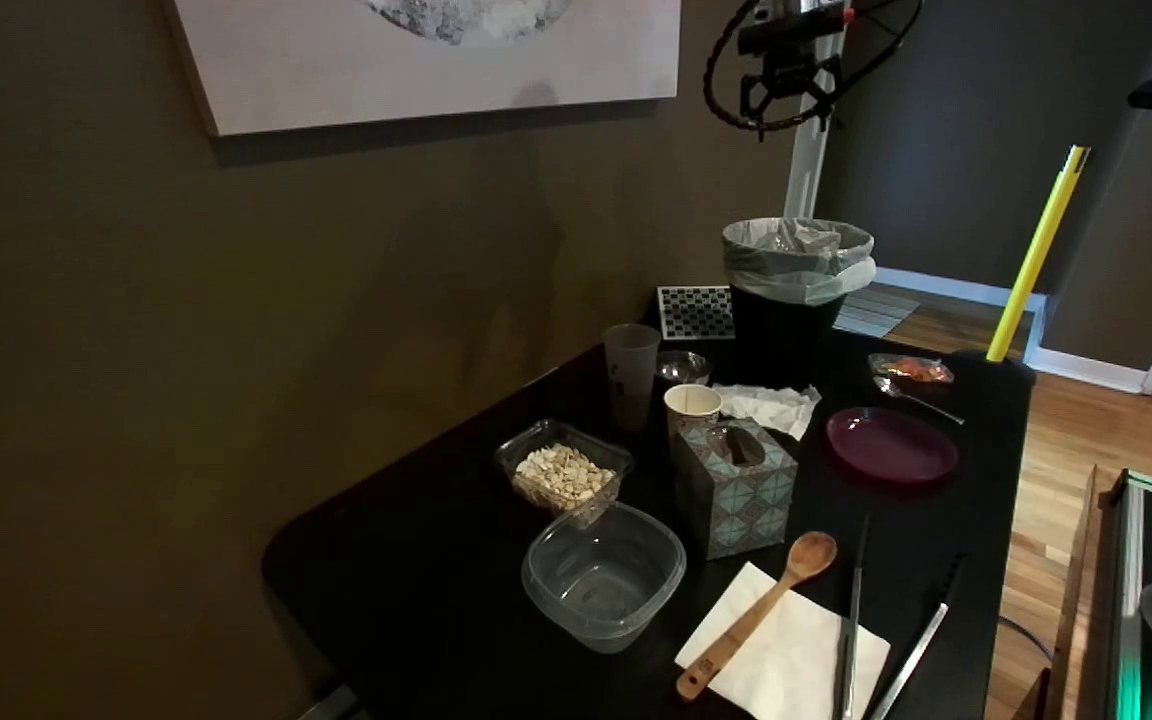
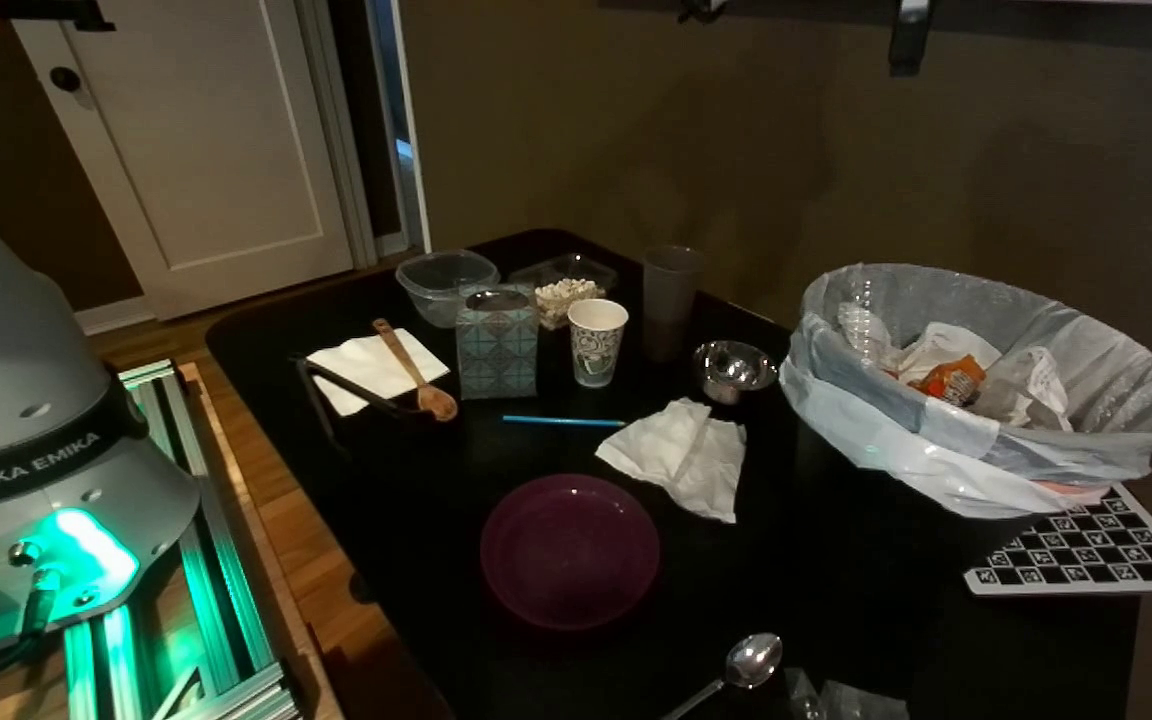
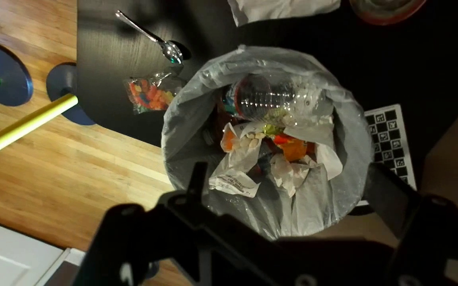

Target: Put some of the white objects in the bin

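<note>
The white objects (image 1: pixel 564 474) are a heap of small off-white lumps in a clear plastic tub (image 1: pixel 619 458). The heap (image 2: pixel 566 296) also shows behind the paper cup in an exterior view. The dark bin (image 1: pixel 784 325) has a pale liner over its rim; it also shows in an exterior view (image 2: pixel 921 475) and in the wrist view (image 3: pixel 358 135). A few pale lumps (image 3: pixel 253 139) lie on paper inside the bin. My gripper (image 1: pixel 792 122) is high above the bin, fingers wide apart, nothing between them. In the wrist view my gripper (image 3: pixel 288 169) spans the bin's near part.
Trash, including a clear bottle (image 3: pixel 276 99), lies in the bin. An empty clear tub (image 1: pixel 604 570), tissue box (image 1: pixel 736 495), paper cup (image 2: pixel 596 340), tall cup (image 1: pixel 630 370), metal bowl (image 2: pixel 733 370), plate (image 2: pixel 570 550) and wooden spoon (image 1: pixel 761 610) stand on the table. A checkered board (image 2: pixel 1086 550) is by the bin.
</note>
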